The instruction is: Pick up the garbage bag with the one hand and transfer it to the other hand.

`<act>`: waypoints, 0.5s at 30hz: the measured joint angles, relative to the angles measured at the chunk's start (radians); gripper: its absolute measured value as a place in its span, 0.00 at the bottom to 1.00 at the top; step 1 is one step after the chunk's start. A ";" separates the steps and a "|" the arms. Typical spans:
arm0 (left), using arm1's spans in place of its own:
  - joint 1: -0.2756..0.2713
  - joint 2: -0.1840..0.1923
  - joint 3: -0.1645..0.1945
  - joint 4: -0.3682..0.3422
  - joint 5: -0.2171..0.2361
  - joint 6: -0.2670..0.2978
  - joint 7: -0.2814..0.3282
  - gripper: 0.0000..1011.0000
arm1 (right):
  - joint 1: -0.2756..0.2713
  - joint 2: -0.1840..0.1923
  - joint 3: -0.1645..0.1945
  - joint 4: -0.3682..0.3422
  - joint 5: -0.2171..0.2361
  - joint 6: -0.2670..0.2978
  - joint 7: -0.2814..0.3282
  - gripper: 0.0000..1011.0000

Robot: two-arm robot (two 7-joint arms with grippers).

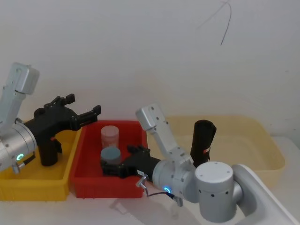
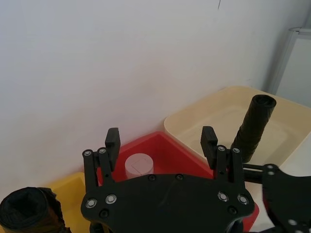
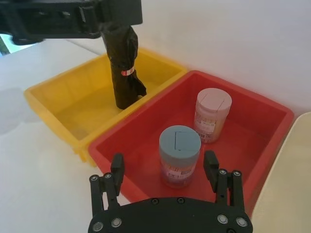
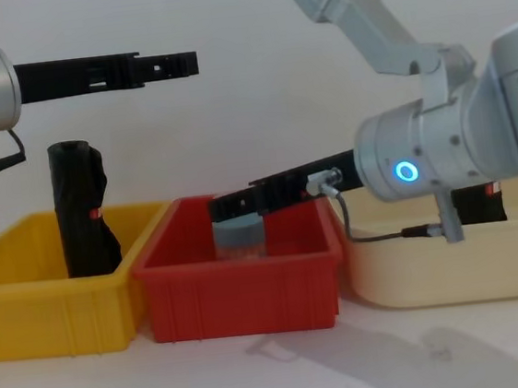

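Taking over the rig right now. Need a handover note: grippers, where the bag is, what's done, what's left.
Left gripper: open, empty, held high over the garbage bag, not touching it.
Right gripper: open, empty, low over the red bin, by the blue-lidded jar.
Garbage bag: standing in the yellow bin. A second black roll stands in the beige tub.
Done: nothing yet; the bag is not gripped.
Left: bring the left gripper down onto the bag, grip, lift, and pass it to the right gripper.
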 joint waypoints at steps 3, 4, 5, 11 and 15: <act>0.000 0.000 0.000 0.000 0.000 0.000 0.000 0.99 | 0.018 -0.014 -0.003 0.033 -0.003 0.006 -0.005 0.99; 0.000 0.000 0.000 0.000 0.000 0.000 0.000 0.99 | 0.022 -0.017 -0.004 0.041 -0.004 0.006 -0.007 0.99; 0.000 0.000 0.000 0.000 0.000 0.000 0.000 0.99 | 0.032 -0.024 -0.006 0.056 -0.006 0.007 -0.009 0.99; 0.000 0.000 0.000 0.000 0.000 0.000 0.000 0.99 | 0.063 -0.044 -0.010 0.118 -0.017 0.004 -0.015 0.99; 0.000 0.000 0.000 0.000 0.000 0.000 0.000 0.99 | 0.085 -0.056 -0.012 0.161 -0.025 -0.006 -0.019 0.99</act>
